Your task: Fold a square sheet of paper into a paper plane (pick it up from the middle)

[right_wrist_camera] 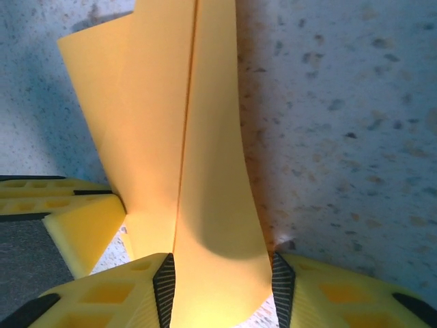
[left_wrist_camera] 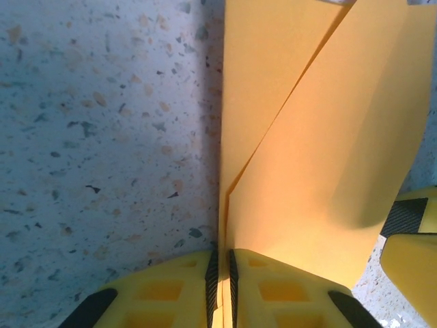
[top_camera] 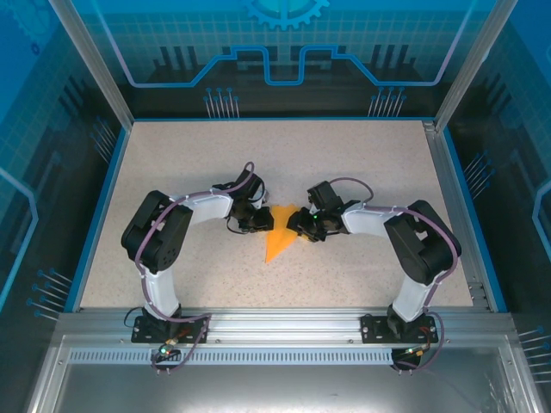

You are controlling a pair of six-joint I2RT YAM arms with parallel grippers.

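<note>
Top external: narrow orange-yellow paper plane (top_camera: 277, 234) lies far-to-near, tip nearward-left; left gripper (left_wrist_camera: 222, 266) pinches it, right gripper (right_wrist_camera: 222, 277) spreads its jaws astride.

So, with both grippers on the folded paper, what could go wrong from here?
1. The left gripper is shut on a thin edge of the folded paper. A pull could tear it or let it slip out.
2. The right gripper has its jaws apart around the paper, which seems to bow between them. Closing there might press in a stray crease.
3. The two grippers sit very close together, so their fingers might collide.
</note>
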